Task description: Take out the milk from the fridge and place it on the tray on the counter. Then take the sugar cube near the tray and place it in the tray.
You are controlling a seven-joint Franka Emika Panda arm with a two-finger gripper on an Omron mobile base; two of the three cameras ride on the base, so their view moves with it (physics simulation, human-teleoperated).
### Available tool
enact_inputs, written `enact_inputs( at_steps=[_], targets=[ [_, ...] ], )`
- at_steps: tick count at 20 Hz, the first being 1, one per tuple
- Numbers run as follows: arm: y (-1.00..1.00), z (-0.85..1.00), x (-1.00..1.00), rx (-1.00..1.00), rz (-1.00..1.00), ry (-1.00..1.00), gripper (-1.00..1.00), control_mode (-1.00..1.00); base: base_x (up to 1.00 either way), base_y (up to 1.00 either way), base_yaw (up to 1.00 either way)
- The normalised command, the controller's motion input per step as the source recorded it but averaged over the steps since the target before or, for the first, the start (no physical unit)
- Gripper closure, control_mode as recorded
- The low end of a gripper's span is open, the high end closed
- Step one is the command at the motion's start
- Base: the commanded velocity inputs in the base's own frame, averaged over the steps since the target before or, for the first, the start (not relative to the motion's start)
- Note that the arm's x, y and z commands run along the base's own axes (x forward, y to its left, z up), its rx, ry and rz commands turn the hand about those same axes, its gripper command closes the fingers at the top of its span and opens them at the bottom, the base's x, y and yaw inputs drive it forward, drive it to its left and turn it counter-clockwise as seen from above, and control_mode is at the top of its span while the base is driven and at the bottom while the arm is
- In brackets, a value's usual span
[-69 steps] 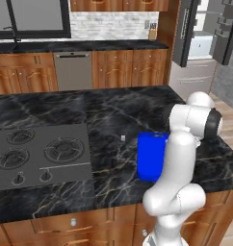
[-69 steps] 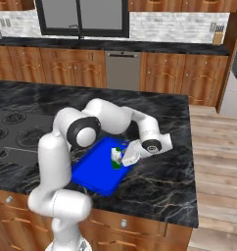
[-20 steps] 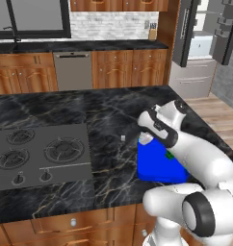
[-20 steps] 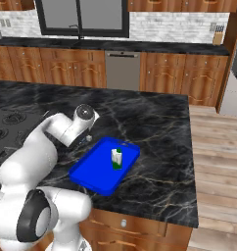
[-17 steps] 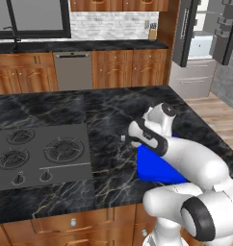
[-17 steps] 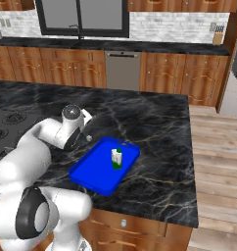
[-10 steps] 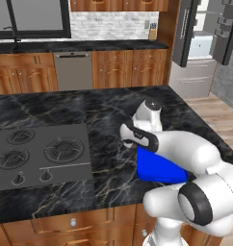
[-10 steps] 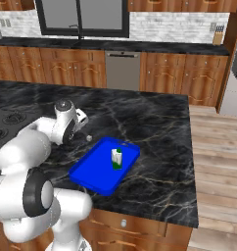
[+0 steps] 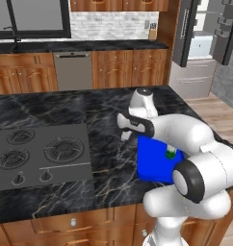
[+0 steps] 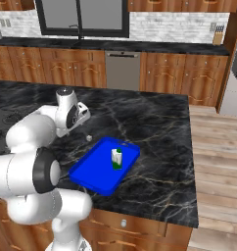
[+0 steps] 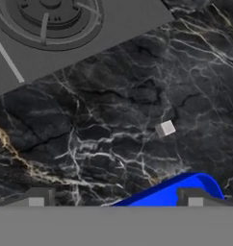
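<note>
Left base view: flat bright blue rectangular tray [image 9: 154,161] on black marble tabletop [image 9: 104,110], near its front edge; small green-and-white milk carton [image 9: 171,153] upright inside.

Right base view: tiny whitish-beige sugar cube [image 10: 89,138] just beside tray, on bare marble.

Hand view: hand [image 11: 113,198] spread wide, holding nothing, over cube, grey gas cooktop [image 11: 65,29] beyond.

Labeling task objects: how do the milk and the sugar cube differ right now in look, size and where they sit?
Size: the milk is a carton, plainly taller than the tiny sugar cube.
Look: the milk is white and green; the sugar cube is plain whitish-beige all over.
Place: the milk stands upright in the blue tray, while the sugar cube lies on the bare black counter just outside the tray's edge.
Shared: the gripper holds neither one.
</note>
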Motion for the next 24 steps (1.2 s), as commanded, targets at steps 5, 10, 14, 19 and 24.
enact_inputs(
  at_steps=[5, 10, 14, 19, 24],
  targets=[
    [0.00, -0.17, 0.30, -0.12, 0.00, 0.07, -1.00, -1.00, 0.00, 0.00, 0.00],
    [0.00, -0.22, 0.25, -0.04, 0.00, 0.04, -1.00, -1.00, 0.00, 0.00, 0.00],
    [0.00, -0.33, 0.29, 0.00, 0.00, 0.00, -1.00, -1.00, 0.00, 0.00, 0.00],
    [0.00, -0.41, 0.38, 0.00, 0.00, 0.06, -1.00, -1.00, 0.00, 0.00, 0.00],
    [0.00, -0.27, 0.48, 0.00, 0.00, 0.06, -1.00, -1.00, 0.00, 0.00, 0.00]
  ],
)
